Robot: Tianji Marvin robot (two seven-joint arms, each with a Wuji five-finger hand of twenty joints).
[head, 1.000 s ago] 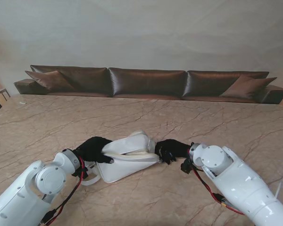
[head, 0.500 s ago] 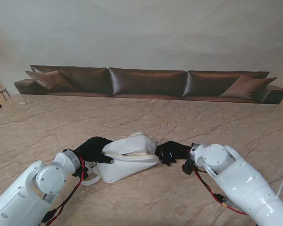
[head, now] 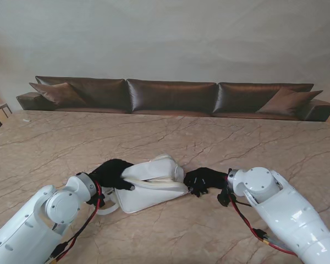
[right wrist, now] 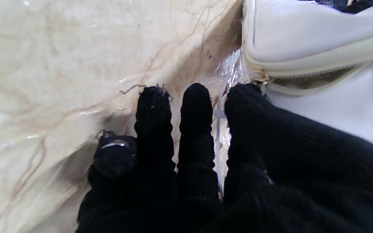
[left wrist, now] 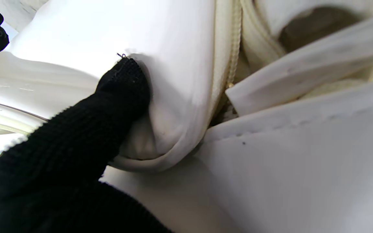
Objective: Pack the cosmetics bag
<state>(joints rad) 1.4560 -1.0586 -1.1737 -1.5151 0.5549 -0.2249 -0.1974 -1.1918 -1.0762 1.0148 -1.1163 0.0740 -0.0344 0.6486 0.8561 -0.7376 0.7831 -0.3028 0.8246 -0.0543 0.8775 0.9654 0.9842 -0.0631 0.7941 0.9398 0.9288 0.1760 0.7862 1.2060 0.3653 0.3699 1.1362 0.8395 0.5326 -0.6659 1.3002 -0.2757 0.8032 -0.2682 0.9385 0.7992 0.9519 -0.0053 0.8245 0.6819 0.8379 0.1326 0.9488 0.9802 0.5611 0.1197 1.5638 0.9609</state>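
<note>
Between both robot hands lies the cosmetics bag (head: 149, 190) — long axis left-right — left robot hand (head: 113, 173) gripping it.

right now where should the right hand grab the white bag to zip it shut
Judging by its pose, pinch the zipper end at the white soft leather cosmetics bag's right corner, coming from the right. The right hand sits beside it; the left hand braces the opposite end.

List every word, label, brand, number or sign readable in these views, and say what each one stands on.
None can be read: the white leather cosmetics bag shows no print, nor do the black knit-gloved left hand, right hand or beige marble table.
</note>
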